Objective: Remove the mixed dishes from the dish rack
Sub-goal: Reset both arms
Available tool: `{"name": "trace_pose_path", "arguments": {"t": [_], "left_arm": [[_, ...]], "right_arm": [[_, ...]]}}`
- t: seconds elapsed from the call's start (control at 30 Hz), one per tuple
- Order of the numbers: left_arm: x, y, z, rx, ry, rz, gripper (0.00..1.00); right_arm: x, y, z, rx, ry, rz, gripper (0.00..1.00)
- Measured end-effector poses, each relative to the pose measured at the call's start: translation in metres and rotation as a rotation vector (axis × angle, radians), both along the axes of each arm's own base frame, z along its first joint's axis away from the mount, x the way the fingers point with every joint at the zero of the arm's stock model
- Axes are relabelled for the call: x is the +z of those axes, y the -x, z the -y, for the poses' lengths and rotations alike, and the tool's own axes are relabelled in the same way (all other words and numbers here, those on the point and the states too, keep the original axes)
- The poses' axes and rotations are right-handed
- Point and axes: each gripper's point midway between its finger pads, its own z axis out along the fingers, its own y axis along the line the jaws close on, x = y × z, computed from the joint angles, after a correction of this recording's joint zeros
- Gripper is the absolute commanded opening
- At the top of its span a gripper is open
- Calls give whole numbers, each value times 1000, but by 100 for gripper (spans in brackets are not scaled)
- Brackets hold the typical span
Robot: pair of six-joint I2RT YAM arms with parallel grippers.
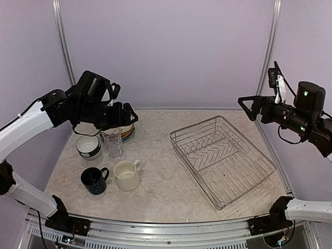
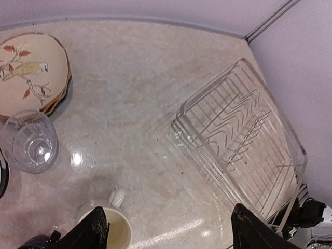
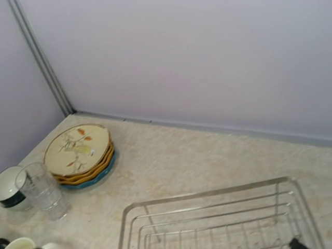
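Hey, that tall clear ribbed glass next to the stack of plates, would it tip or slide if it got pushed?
Pushed high, the tall clear ribbed glass probably tips: it stands upright, taller than wide. Pushed low, it likely slides, since the marbled tabletop shows glossy highlights. It is see-through glass, so probably fragile.

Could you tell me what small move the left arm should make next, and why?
Probably lift the left gripper and draw it back towards its base. The dish rack looks empty in every view. The plates, glass, bowl, cream mug and navy mug stand on the table to its left. The gripper's fingers are wide apart, holding nothing.
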Motion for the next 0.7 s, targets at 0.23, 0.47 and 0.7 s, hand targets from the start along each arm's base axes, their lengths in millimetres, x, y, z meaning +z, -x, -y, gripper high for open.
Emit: {"name": "trace_pose_path", "arguments": {"t": [0.23,0.47,0.7], "left_arm": [[125,-11,-46,18,275,314,88],[200,27,-76,-29,360,574,99],[246,70,-116,-10,400,767,99]], "right_arm": [[22,15,15,-19,6,76,100],[51,38,34,-29,-44,187,100],[59,44,41,-43,-65,234,100]]}}
